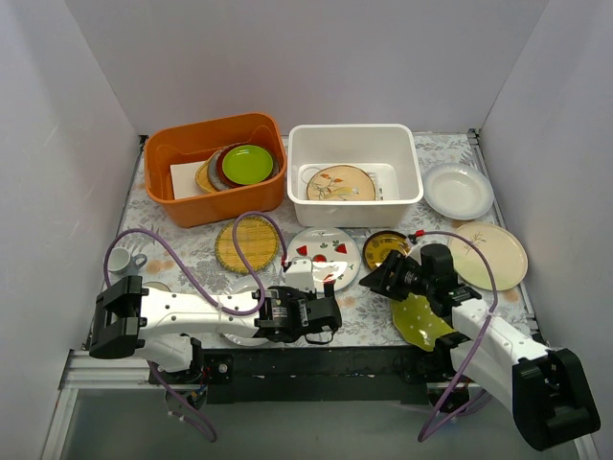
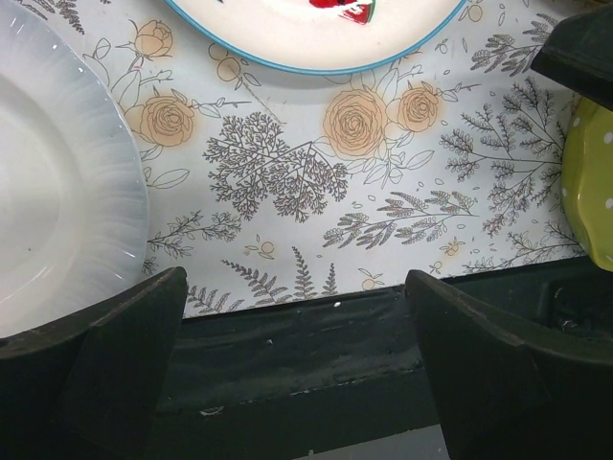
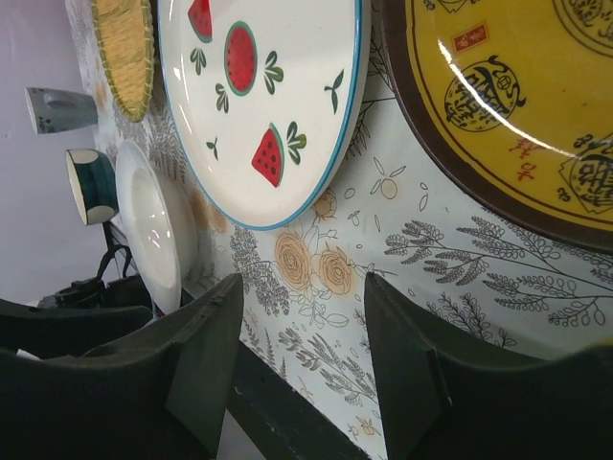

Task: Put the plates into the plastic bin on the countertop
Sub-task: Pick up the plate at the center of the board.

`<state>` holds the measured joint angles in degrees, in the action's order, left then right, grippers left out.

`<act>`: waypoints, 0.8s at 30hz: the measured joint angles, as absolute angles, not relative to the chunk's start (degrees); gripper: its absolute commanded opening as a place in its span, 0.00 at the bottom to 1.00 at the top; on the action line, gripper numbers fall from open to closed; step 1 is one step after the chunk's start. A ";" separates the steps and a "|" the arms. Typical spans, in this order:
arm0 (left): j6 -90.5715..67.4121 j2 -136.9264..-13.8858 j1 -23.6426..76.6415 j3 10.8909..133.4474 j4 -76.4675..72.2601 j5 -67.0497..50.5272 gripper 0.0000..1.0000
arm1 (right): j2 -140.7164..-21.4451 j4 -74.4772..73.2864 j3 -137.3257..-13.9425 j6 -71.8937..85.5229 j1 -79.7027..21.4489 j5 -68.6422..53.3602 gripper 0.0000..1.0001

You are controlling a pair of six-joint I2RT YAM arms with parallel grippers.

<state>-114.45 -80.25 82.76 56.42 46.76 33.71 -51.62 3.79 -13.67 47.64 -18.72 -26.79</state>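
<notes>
The white plastic bin (image 1: 354, 172) stands at the back with the tan bird plate (image 1: 340, 184) in it. On the countertop (image 1: 359, 316) lie the woven yellow plate (image 1: 246, 243), the white plate with red motifs (image 1: 324, 255), the small dark-and-gold plate (image 1: 386, 249), the green dotted plate (image 1: 421, 321), the cream plate (image 1: 488, 255) and a plain white plate (image 1: 458, 190). My left gripper (image 1: 329, 312) is open and empty over the front edge (image 2: 297, 355), between another white plate (image 2: 57, 192) and the green one (image 2: 589, 182). My right gripper (image 1: 379, 278) is open and empty (image 3: 302, 326) beside the red-motif plate (image 3: 259, 96) and the gold plate (image 3: 517, 96).
An orange tub (image 1: 215, 168) at the back left holds stacked green and maroon plates (image 1: 244, 165). A small white cup (image 1: 123, 261) stands at the left edge. White walls close in three sides. The two grippers are close together near the black front edge (image 2: 306, 335).
</notes>
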 measured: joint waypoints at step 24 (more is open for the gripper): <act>-114.45 -77.38 82.76 55.66 48.38 32.42 0.98 | -64.40 17.04 -12.21 57.93 -25.58 -14.94 0.49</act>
